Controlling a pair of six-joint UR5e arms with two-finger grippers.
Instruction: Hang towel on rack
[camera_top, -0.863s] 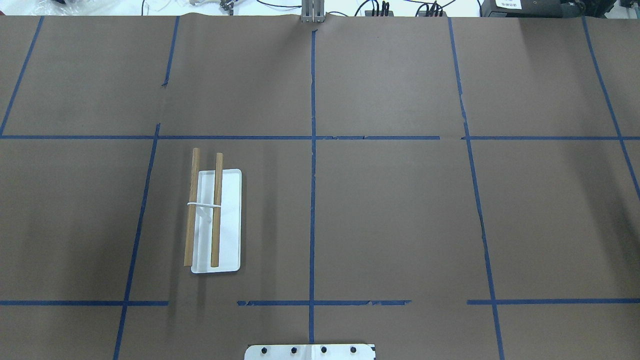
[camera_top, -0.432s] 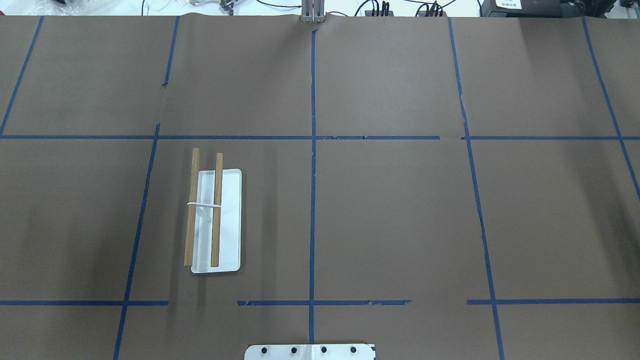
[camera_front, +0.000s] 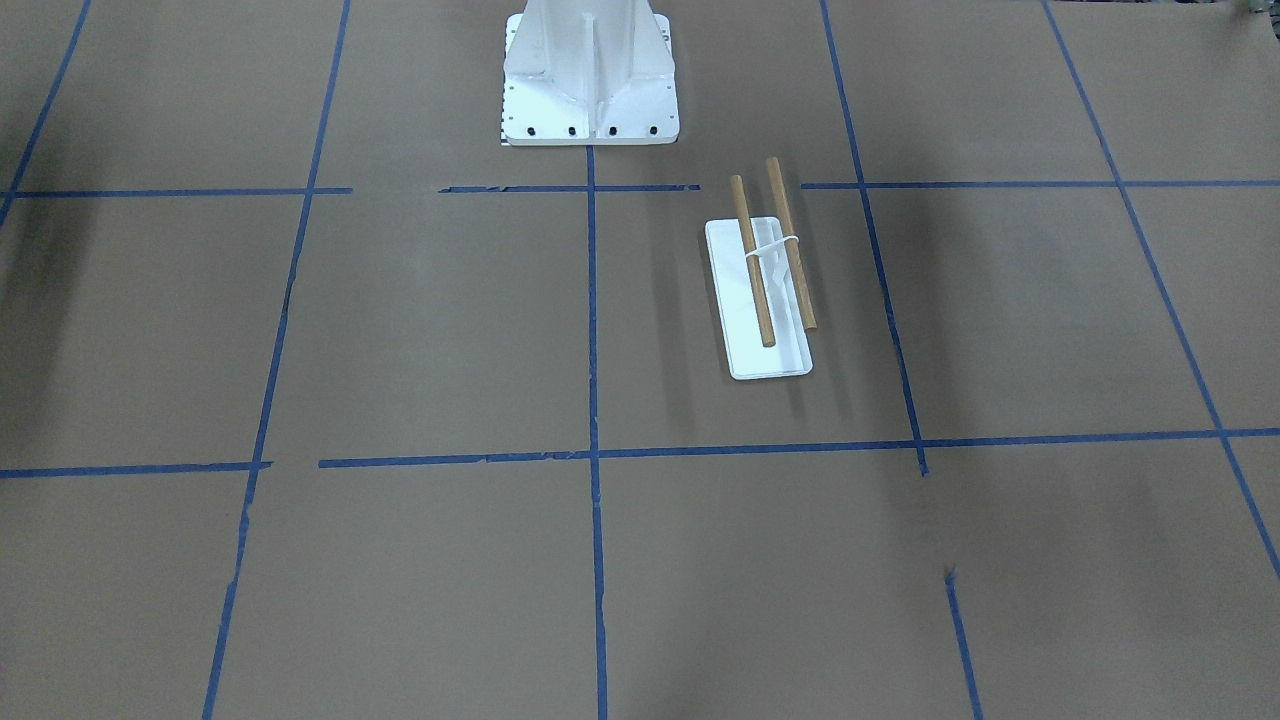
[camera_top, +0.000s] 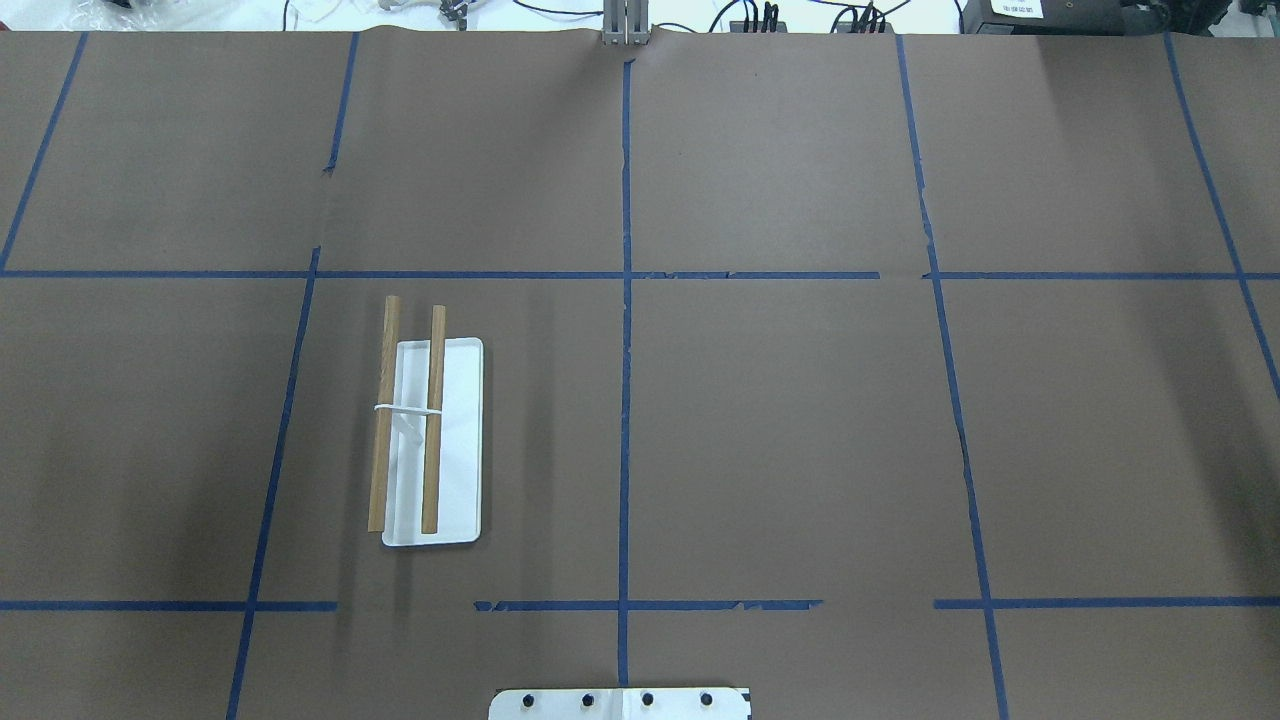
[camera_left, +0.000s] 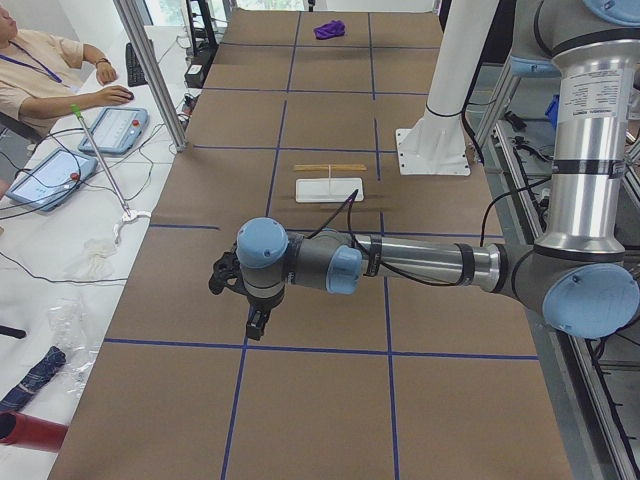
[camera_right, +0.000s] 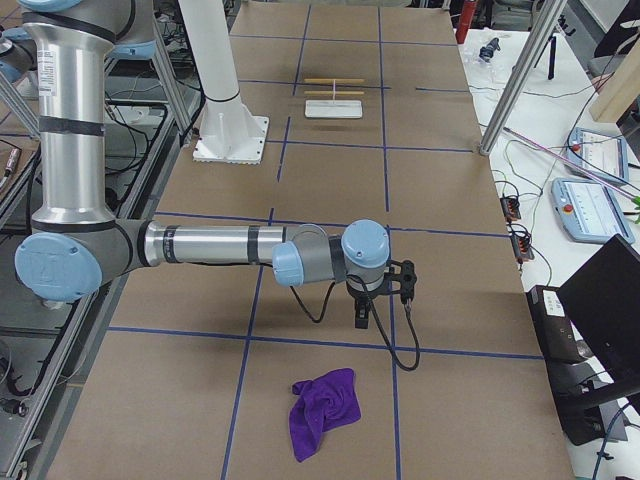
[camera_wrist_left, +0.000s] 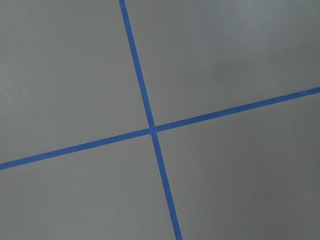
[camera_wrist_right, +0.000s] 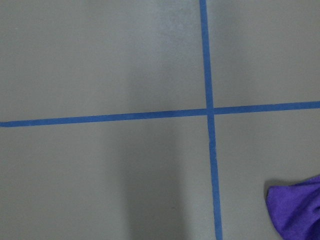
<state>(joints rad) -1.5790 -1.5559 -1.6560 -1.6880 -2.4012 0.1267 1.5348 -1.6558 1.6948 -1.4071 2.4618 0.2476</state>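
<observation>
Plainly, both arms were posed alike: upper link upright, forearm stretched level out over the bench (camera_top: 780, 430), wrist bent so the tool pointed straight down. The left pincer (camera_left: 256, 322) hung above the brown paper, well apart from the rack (camera_top: 430, 440), toward the bench end on the rack's side. From this side view alone I could not tell whether it was released or clenched; nothing showed in it. The right pincer (camera_right: 362, 318) hung well apart from the rack toward the opposite end, and its state could not be told either.

The towel (camera_right: 325, 408) lay crumpled on the paper beyond the right pincer from the rack, near that pincer but not touching it. Its purple corner showed at the edge of the right wrist view. The rack stood upright, both wooden rods bare.

Blue tape lines (camera_top: 625, 400) divided the paper into squares. The white pedestal (camera_front: 588, 75) stood near the rack. A seated operator (camera_left: 40, 70) worked at a side table.
</observation>
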